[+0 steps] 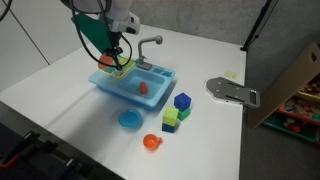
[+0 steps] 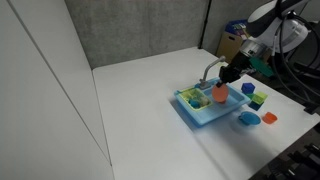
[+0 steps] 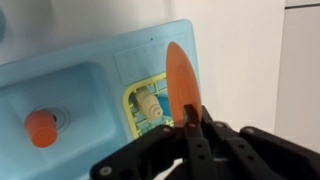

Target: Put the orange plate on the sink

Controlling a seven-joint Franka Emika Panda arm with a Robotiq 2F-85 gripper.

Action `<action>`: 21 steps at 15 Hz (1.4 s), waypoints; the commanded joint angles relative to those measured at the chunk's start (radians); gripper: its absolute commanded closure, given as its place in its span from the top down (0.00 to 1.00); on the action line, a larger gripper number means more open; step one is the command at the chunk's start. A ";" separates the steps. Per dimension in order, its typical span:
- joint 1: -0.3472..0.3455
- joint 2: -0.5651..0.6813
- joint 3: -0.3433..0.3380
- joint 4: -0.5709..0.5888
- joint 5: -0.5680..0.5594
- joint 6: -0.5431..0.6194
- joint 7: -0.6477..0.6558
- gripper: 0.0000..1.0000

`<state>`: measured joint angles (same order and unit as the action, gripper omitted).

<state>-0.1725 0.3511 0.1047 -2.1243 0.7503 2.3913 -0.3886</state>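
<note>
My gripper (image 3: 187, 112) is shut on the orange plate (image 3: 180, 75) and holds it on edge, upright. The plate hangs above the light blue sink (image 3: 90, 70), over the rim of its green-yellow side compartment (image 3: 132, 98). In both exterior views the gripper (image 1: 116, 56) (image 2: 230, 75) is over the sink (image 1: 155, 78) (image 2: 205, 115), near the grey faucet (image 1: 146, 45). A small orange-red object (image 3: 42, 127) (image 1: 142, 88) lies in the basin. I cannot tell whether the plate touches the sink.
A cream toy (image 3: 150, 105) lies in the side compartment. On the white table in front of the sink are a blue bowl (image 1: 129, 120), an orange cup (image 1: 151, 142) and blue and green blocks (image 1: 176, 112). A grey metal part (image 1: 232, 92) lies near the table's edge.
</note>
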 commanded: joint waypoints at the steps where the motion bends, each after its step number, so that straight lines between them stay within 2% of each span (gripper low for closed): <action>1: -0.005 0.016 0.000 0.022 0.064 -0.041 -0.079 0.03; 10: 0.003 0.073 -0.006 0.037 0.138 -0.083 -0.132 0.03; 21: -0.002 0.129 -0.033 0.041 0.136 -0.070 -0.130 0.03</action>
<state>-0.1701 0.4564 0.0842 -2.1113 0.8742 2.3341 -0.4963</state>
